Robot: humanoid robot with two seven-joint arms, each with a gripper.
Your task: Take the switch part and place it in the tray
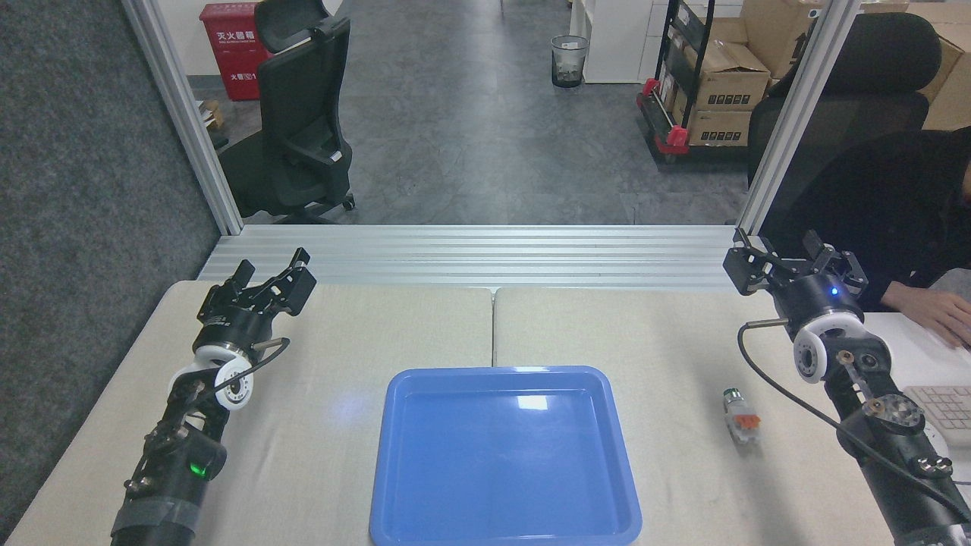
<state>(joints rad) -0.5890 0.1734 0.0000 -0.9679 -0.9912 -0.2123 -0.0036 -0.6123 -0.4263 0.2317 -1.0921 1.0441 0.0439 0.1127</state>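
The switch part (741,415) lies on its side on the beige table, right of the tray, its dark green cap pointing away from me. The blue tray (504,378) sits in the middle of the table with nothing in it. My right gripper (789,254) hovers open near the table's far right edge, well behind and above the switch part. Over the far left of the table my left gripper (273,269) is held open, with nothing between its fingers.
A person's hand (937,312) and dark sleeve rest at the right edge beside a white keyboard (944,409). An aluminium rail (485,254) runs along the table's far edge. Office chairs and shelves stand beyond.
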